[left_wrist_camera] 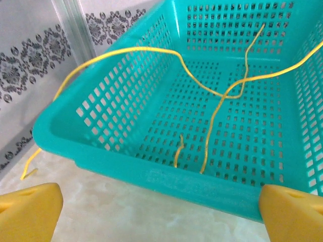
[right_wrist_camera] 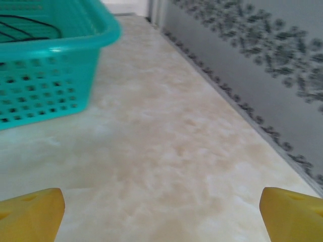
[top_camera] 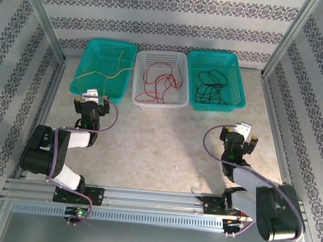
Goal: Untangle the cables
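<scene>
Since each cable is a thin, limp wire, I judge them near weightless, springy in their curls and quick to snag in basket holes; best pinched at a free end or a raised loop, not mid-coil. Top view: yellow cable [top_camera: 112, 68] sits in the left teal basket [top_camera: 80, 79], one strand reaching over the rim toward the white basket [top_camera: 163, 54], which holds the red cable [top_camera: 159, 81]; black cable [top_camera: 212, 86] lies in the right teal basket [top_camera: 239, 85]. Left claw [top_camera: 91, 98] hovers just before its basket, right claw [top_camera: 244, 131] well apart over bare worktop [top_camera: 159, 143]; both gape wide, holding nothing. Left wrist view: yellow strands arch over the near rim and cross twice inside; a tail end lies outside on the worktop by the wall; pads [left_wrist_camera: 30, 212] spread, empty. Right wrist view: pads [right_wrist_camera: 30, 214] likewise spread, the marbled surface smooth, probably slick; patterned wall [right_wrist_camera: 262, 55] close by, little side room.
</scene>
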`<state>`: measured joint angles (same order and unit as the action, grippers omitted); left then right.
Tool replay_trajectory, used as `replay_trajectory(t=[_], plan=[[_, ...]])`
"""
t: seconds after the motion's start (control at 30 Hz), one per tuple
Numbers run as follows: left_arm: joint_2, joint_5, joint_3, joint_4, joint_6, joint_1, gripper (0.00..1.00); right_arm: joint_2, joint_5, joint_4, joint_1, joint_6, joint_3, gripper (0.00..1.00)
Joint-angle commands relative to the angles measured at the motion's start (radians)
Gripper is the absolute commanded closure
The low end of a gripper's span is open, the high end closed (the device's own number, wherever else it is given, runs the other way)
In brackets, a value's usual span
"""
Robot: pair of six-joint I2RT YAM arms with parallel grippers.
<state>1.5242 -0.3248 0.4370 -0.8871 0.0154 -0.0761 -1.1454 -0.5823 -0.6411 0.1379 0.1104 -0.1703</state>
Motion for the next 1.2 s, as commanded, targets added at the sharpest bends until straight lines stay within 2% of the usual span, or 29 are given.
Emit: replay_trajectory(t=[0.0,0.03,0.1,0.17,0.27,0.4,0.67,0.77,1.03,1.17], plan=[[0.069,0.184,-0.070,-0.111,-0.034,0.021,0.01,-0.148,0.171,-0.334,-0.030,-0.081,-0.050,0.02],[0.085,0.188,-0.075,-0.142,-0.037,0.022,0.01,-0.203,0.224,-0.366,-0.046,-0.066,-0.064,0.02],[0.067,0.214,-0.060,-0.079,-0.016,0.037,0.01,-0.345,0.349,-0.493,-0.061,-0.088,-0.080,0.02],[0.076,0.205,-0.071,-0.115,-0.008,0.044,0.01,-0.424,0.368,-0.550,-0.043,-0.124,-0.102,0.02],[0.076,0.185,-0.072,-0.119,0.010,0.056,0.01,-0.381,0.356,-0.395,-0.063,-0.090,-0.145,0.02],[0.073,0.172,-0.073,-0.117,0.014,0.056,0.01,-0.384,0.363,-0.357,-0.104,-0.038,-0.166,0.02],[0.075,0.173,-0.072,-0.120,-0.015,0.035,0.01,-0.387,0.358,-0.359,-0.094,-0.050,-0.167,0.02],[0.074,0.205,-0.072,-0.115,-0.034,0.027,0.01,-0.389,0.360,-0.358,-0.094,-0.049,-0.167,0.02],[0.076,0.218,-0.066,-0.106,-0.032,0.032,0.01,-0.392,0.474,-0.304,-0.119,-0.056,-0.210,0.02],[0.073,0.275,-0.054,-0.077,-0.017,0.057,0.01,-0.387,0.476,-0.327,-0.116,-0.062,-0.195,0.02]])
